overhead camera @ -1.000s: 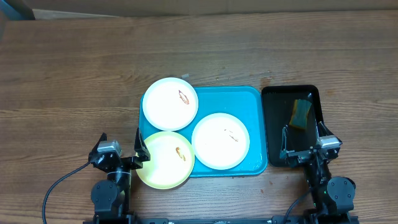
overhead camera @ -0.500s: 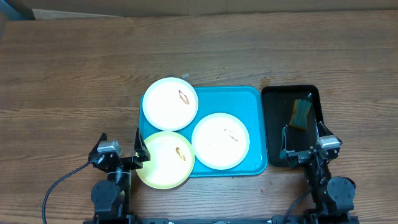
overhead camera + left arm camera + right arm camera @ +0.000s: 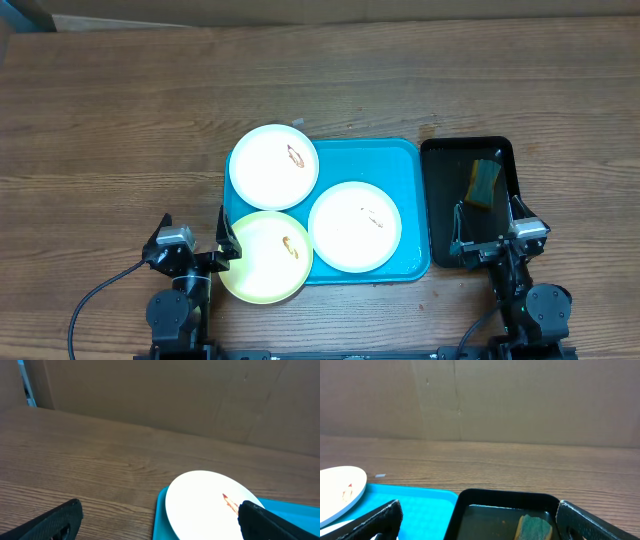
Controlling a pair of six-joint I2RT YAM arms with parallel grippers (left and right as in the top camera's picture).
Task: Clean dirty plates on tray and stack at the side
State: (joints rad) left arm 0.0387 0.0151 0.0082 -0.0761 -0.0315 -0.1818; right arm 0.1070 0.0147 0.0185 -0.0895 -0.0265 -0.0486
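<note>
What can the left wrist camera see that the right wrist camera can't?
Only the left wrist camera: the left gripper, open, and a white plate nearly whole, with a red smear on it, lying over a corner of the turquoise tray. Only the right wrist camera: the right gripper, open, and the black tray holding a green-and-yellow sponge. Both: the turquoise tray, a smeared white plate (just an edge in the right view, likely the same one), the wooden table and a brown cardboard wall behind.
</note>
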